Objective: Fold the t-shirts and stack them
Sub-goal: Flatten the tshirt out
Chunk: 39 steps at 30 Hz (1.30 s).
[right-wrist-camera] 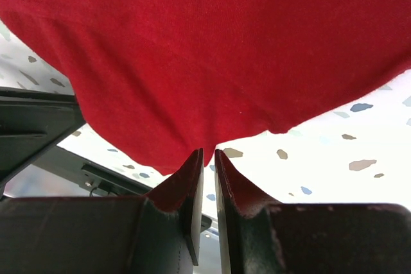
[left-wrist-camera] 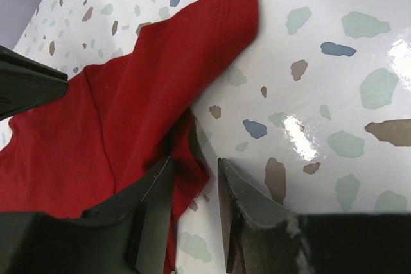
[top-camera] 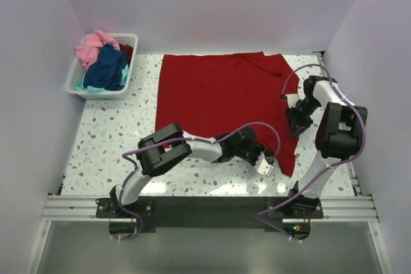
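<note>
A large deep red t-shirt [top-camera: 218, 94] lies spread over the middle and back of the speckled table. My left gripper [top-camera: 265, 163] is low at its near right corner. In the left wrist view the jaws [left-wrist-camera: 194, 162] stand apart, with the red hem [left-wrist-camera: 96, 126] bunched against the left finger [left-wrist-camera: 151, 203] and not touching the right one. My right gripper [top-camera: 297, 122] is at the shirt's right edge. In the right wrist view it [right-wrist-camera: 209, 151] is pinched on a peak of the red cloth [right-wrist-camera: 205, 49], which hangs above the table. Pink [top-camera: 90, 46], navy [top-camera: 108, 68] and teal [top-camera: 80, 86] t-shirts are piled in the basket.
The white slatted basket [top-camera: 130, 62] sits at the back left corner of the table. Pale walls close in the left, back and right sides. A metal rail [top-camera: 205, 208] carrying both arm bases runs along the near edge.
</note>
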Each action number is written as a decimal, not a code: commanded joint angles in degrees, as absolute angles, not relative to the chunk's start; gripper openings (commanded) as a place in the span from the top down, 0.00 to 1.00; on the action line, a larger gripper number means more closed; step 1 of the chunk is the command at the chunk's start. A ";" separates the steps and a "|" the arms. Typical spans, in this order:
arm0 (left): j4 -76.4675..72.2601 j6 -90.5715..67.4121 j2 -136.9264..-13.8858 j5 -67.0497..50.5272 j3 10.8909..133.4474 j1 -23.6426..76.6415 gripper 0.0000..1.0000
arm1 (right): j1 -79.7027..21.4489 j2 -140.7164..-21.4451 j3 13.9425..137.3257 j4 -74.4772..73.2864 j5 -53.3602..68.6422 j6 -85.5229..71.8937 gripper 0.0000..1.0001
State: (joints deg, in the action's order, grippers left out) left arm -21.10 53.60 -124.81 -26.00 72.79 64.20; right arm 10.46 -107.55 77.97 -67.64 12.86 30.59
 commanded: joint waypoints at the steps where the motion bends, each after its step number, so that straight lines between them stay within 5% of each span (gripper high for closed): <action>1: -23.12 53.96 -126.21 -25.49 74.70 64.16 0.62 | 10.37 -107.31 77.17 -67.24 11.69 30.32 0.83; 11: -22.15 52.12 -125.25 -24.42 73.22 64.16 0.96 | 10.37 -108.72 73.92 -62.94 6.34 31.03 0.84; 22: -3.53 52.03 -113.90 -39.72 67.67 64.34 1.00 | 10.37 -108.11 70.05 -59.85 0.09 31.46 0.85; 27: -3.77 47.47 -110.14 -39.99 63.92 64.42 0.64 | 10.37 -104.60 67.07 -61.08 -2.37 34.88 0.85; 33: -3.27 32.01 -94.25 -40.00 56.43 54.78 0.58 | 10.37 -98.89 69.41 -64.94 -1.50 39.11 0.83; 39: 10.45 32.96 -89.91 -27.97 53.62 38.78 0.58 | 10.37 -100.98 75.66 -64.52 1.58 35.95 0.81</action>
State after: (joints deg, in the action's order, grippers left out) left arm 1.32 35.33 -90.78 -34.37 55.64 44.82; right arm 10.46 -100.49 72.42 -64.23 0.03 36.62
